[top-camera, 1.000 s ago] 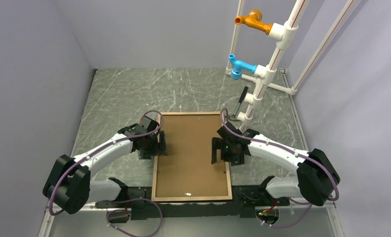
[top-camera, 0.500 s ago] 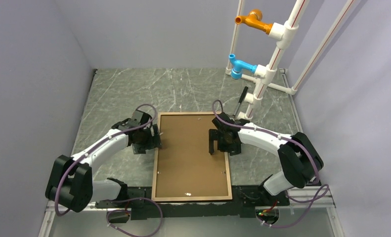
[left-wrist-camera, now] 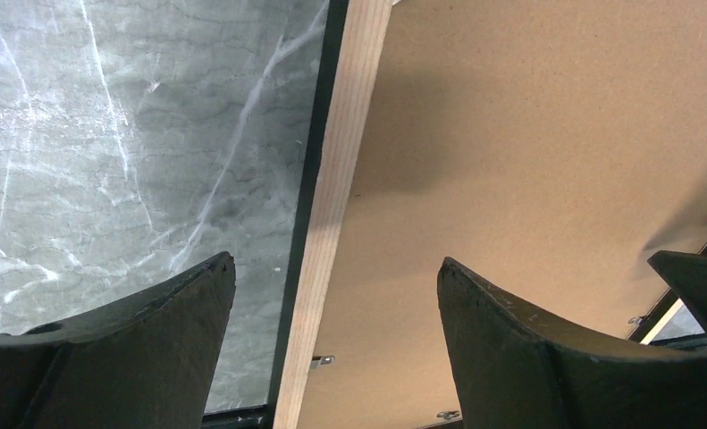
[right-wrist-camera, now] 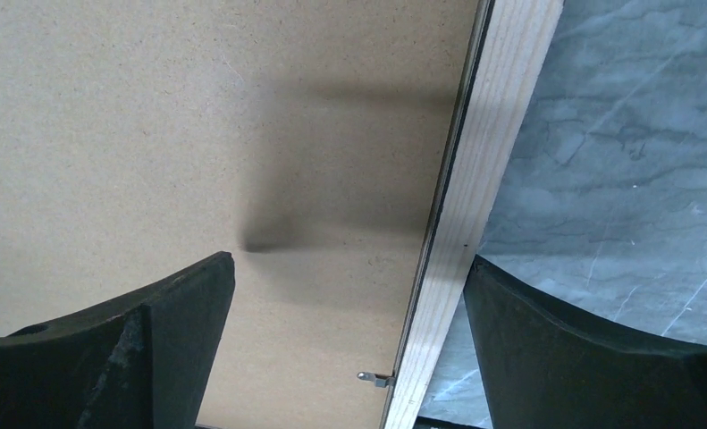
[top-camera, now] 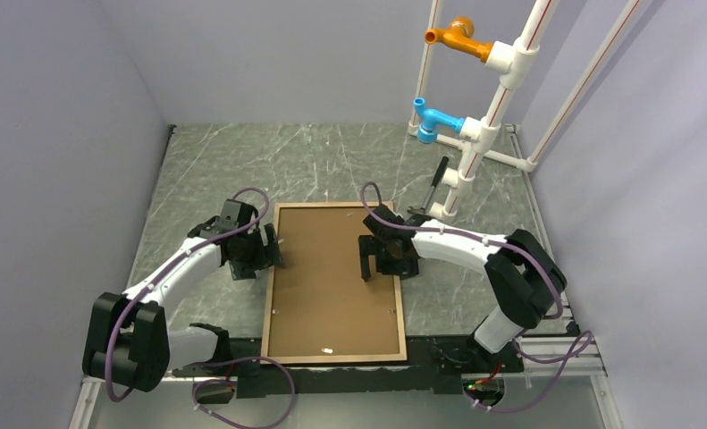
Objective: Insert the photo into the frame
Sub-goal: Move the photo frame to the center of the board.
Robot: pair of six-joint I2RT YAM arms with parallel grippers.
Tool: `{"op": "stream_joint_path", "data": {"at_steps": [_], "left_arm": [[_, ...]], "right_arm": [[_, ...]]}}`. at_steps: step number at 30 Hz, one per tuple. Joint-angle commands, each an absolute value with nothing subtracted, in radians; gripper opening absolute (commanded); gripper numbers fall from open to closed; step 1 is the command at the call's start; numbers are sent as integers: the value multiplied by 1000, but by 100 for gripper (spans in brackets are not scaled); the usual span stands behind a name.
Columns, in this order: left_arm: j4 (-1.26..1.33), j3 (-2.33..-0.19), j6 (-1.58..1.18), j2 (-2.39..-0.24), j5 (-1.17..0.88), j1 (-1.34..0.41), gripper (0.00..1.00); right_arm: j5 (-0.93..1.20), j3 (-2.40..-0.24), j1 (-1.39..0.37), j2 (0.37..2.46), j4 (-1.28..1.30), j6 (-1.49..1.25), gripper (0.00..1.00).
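The frame (top-camera: pixel 266 332) lies back-up on the marble table, its pale wood rails around a brown backing board (top-camera: pixel 332 286). The photo is hidden. My left gripper (top-camera: pixel 269 252) is open, its jaws standing either side of the left rail (left-wrist-camera: pixel 336 179), one over the table and one over the board (left-wrist-camera: pixel 528 134). My right gripper (top-camera: pixel 381 259) is open too and straddles the right rail (right-wrist-camera: pixel 492 143), with one finger over the board (right-wrist-camera: pixel 197 116) and the other close by the rail's outer edge. Neither gripper holds anything.
A white pipe rack (top-camera: pixel 475 143) with an orange fitting (top-camera: pixel 457 36) and a blue fitting (top-camera: pixel 434 119) stands at the back right. A black tool (top-camera: pixel 437 179) leans at its foot. Small metal tabs (right-wrist-camera: pixel 376 378) stick out from the rails. Grey walls close in both sides.
The frame has slid left on the table. Both grippers have moved left and farther from the arm bases along its rails, still open.
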State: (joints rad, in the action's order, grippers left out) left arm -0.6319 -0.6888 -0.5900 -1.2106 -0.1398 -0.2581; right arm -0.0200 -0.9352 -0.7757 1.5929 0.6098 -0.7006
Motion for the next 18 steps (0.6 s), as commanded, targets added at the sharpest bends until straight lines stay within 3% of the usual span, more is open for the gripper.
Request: {"op": "stream_joint_path", "data": {"at_steps": [1, 9, 18], "left_arm": [[-609, -680, -565, -1209, -156, -249, 86], [-639, -694, -548, -1198, -114, -245, 87], [-639, -692, -538, -1205, -104, -244, 87]], "right_arm": [[46, -1029, -813, 1640, 543, -727, 98], [-173, -1216, -795, 1751, 725, -667, 99], [-179, -1342, -689, 1853, 756, -596, 99]]}}
